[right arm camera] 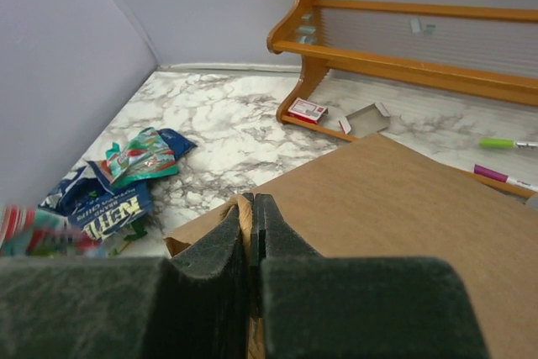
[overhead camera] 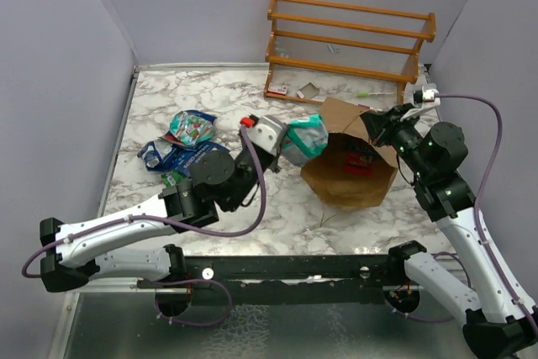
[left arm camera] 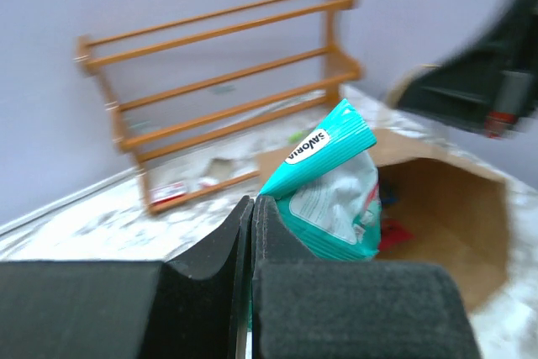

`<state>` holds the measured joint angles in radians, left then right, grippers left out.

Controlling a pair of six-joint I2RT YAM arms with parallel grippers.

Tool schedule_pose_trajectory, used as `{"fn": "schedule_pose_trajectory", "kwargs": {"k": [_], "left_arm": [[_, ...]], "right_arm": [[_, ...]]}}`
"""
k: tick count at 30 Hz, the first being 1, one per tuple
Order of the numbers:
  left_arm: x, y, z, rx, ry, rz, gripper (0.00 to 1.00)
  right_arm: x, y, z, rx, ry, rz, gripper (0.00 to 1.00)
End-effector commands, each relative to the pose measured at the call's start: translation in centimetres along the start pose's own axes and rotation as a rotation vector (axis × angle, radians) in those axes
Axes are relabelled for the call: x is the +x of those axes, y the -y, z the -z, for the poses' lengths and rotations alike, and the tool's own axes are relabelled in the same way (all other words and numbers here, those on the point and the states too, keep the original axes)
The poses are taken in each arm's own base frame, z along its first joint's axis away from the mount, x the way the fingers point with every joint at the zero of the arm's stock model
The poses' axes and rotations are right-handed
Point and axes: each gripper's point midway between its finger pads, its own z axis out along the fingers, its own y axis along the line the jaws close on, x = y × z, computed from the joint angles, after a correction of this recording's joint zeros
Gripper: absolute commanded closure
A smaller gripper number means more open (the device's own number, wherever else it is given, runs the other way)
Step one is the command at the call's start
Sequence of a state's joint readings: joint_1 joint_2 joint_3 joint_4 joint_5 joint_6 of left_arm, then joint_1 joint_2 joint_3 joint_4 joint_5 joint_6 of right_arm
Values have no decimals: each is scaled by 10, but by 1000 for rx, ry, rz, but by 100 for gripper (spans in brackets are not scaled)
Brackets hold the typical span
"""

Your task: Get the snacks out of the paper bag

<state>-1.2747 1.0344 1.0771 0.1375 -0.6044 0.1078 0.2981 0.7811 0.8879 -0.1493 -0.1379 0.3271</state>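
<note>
The brown paper bag is held open right of centre, mouth facing the front. My right gripper is shut on the bag's upper rim; in the right wrist view the gripper pinches the folded paper edge of the bag. My left gripper is shut on a teal and white snack packet just outside the mouth. The left wrist view shows that packet sticking up from the shut gripper. A red packet lies inside the bag. A teal-red packet and a dark blue packet lie at the left.
An orange wooden rack stands at the back, with red-white and grey scraps and a green pen at its foot. Purple walls close in on the left, back and right. Bare marble lies in front of the bag.
</note>
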Motion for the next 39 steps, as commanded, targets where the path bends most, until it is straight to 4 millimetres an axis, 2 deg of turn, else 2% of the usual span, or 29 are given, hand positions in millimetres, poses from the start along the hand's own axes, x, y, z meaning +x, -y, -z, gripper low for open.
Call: {"fn": "schedule_pose_trajectory", "kwargs": {"k": [1, 3, 8, 10, 11, 14, 19, 26, 32, 35, 39], "left_arm": [[-5, -87, 0, -294, -59, 6, 100], [2, -118, -3, -361, -94, 40, 100], [18, -179, 1, -522, -162, 46, 100], [32, -206, 4, -602, -221, 42, 100], [40, -228, 8, -655, -246, 52, 100], [68, -269, 16, -738, -323, 91, 100], [122, -313, 28, -867, -464, 102, 100], [180, -329, 44, -915, -572, 92, 100], [197, -329, 45, -899, -599, 92, 100], [213, -317, 40, -834, -632, 144, 100], [236, -292, 35, -716, -676, 238, 100]], "right_arm": [[-22, 5, 6, 47, 71, 29, 98], [-23, 6, 7, 53, 64, 34, 98], [-34, 7, 12, 74, 85, 58, 98], [-42, 6, 15, 74, 103, 64, 98], [-45, 5, 15, 72, 110, 67, 98], [-54, 2, 15, 65, 123, 73, 98], [-63, -2, 11, 54, 133, 78, 98], [-63, -7, 6, 24, 127, 75, 98], [-51, -5, 5, 18, 103, 68, 98], [-48, -6, 6, 14, 98, 65, 98], [-47, -7, 8, 10, 96, 63, 98]]}}
